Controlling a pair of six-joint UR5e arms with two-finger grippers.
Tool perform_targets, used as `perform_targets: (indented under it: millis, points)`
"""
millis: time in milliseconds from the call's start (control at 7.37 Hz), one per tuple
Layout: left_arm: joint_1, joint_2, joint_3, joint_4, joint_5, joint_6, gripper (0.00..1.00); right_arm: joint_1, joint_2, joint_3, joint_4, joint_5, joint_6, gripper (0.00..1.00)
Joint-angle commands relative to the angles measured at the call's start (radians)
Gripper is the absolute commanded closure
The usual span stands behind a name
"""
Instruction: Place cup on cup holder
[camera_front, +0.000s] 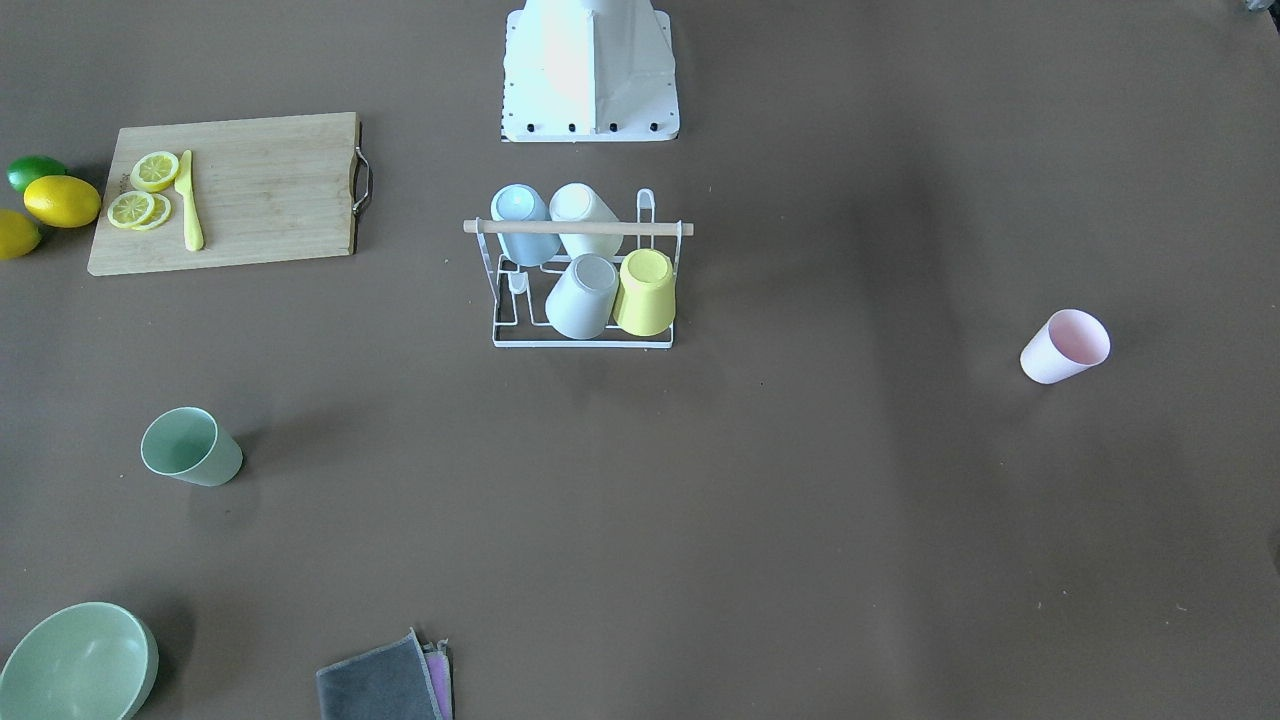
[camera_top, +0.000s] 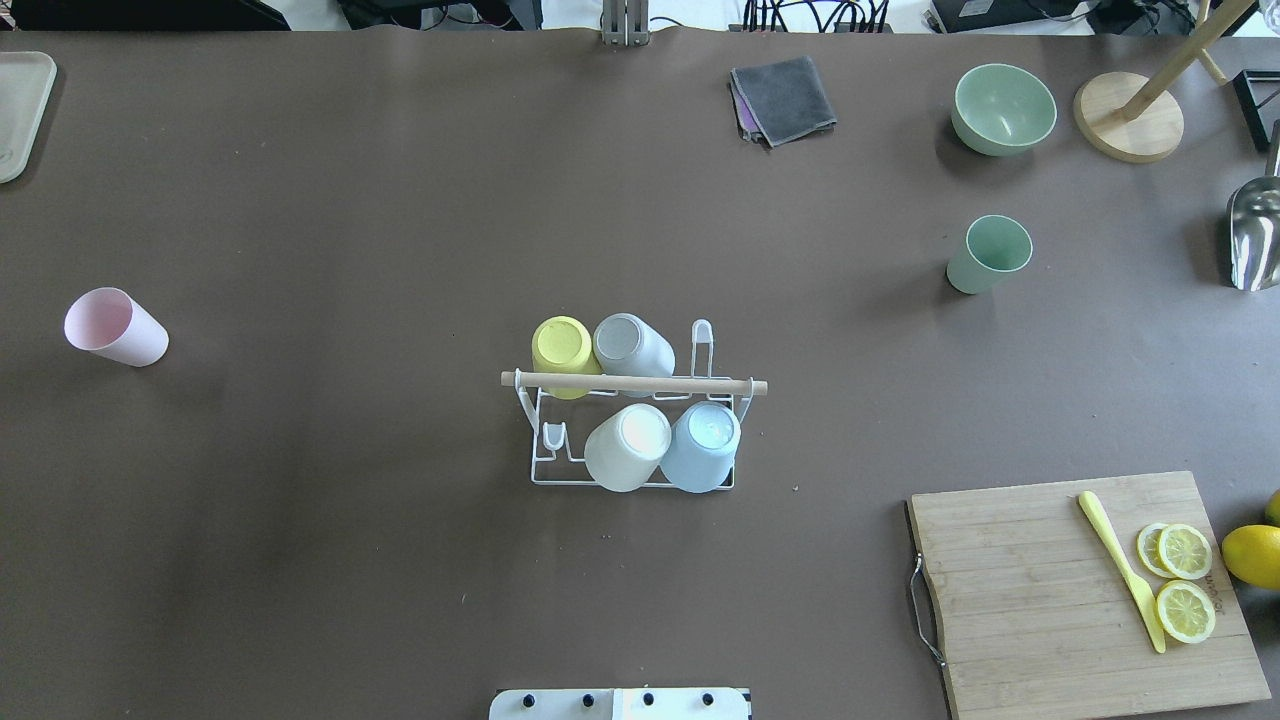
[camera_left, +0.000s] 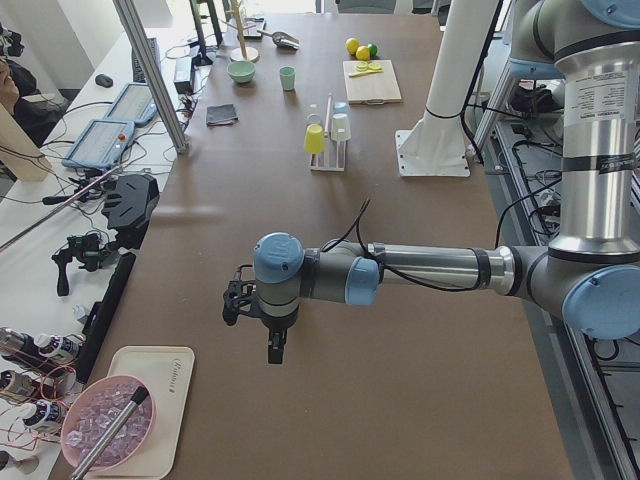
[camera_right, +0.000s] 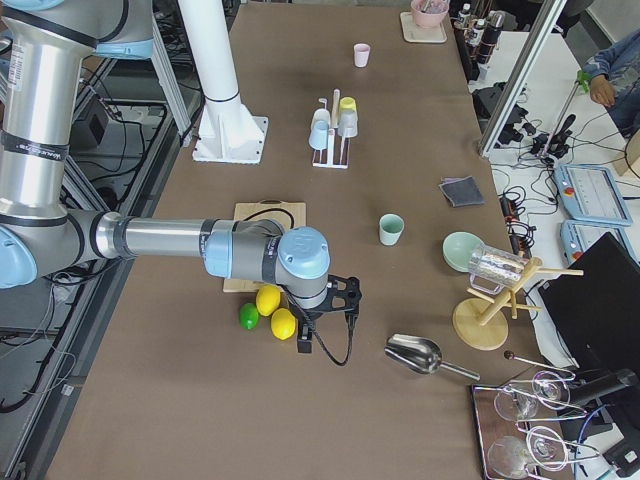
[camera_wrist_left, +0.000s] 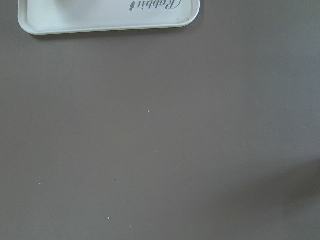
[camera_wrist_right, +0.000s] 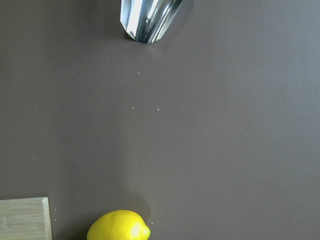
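Left gripper (camera_left: 274, 345) hangs above bare table near a white rectangular tray (camera_wrist_left: 110, 22) with script lettering. The right gripper (camera_right: 306, 343) hangs near a yellow lemon (camera_wrist_right: 120, 227) and a shiny metal scoop (camera_wrist_right: 148, 20). Both show only in the side views, so I cannot tell whether their fingers are spread or closed (the wrist cameras show table and no fingertips). No cup is at either gripper. The white wire cup holder (camera_front: 580, 228) with a light wooden rod handle stands mid-table, just in front of the robot's base. It carries four cups upside down on its prongs: a pale blue cup (camera_front: 518, 205), a cream-white cup (camera_front: 582, 205), a grey cup (camera_front: 585, 295) and a yellow cup (camera_front: 646, 290). At least one tall wire prong (camera_front: 646, 192) at the holder's end stands bare, and a shorter one seems free on the other side. Two cups are on the table, upright and well apart from the holder: a pale pink plastic cup (camera_front: 1065, 346) on the robot's left and a sage green plastic cup (camera_front: 190, 447) on its right. By my reading most of the rack is filled and one or both loose cups are left to place. Neither arm is close to one, so the reach, grasp, inversion and placing are all not yet begun.
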Motion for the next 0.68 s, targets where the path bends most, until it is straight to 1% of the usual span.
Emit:
perform_targets:
  millis: [0, 407, 543]
  points:
    - [0.0, 0.0, 0.0, 0.0, 0.0, 0.0, 0.02, 0.0, 0.002, 0.001, -0.004, 0.005, -0.012, 0.0]
    - [0.0, 0.0, 0.0, 0.0, 0.0, 0.0, 0.02, 0.0, -0.001, 0.003, -0.002, 0.005, -0.024, 0.0]
    - [0.0, 0.0, 0.0, 0.0, 0.0, -0.001, 0.02, 0.0, 0.0, 0.012, 0.007, -0.01, -0.031, 0.0]
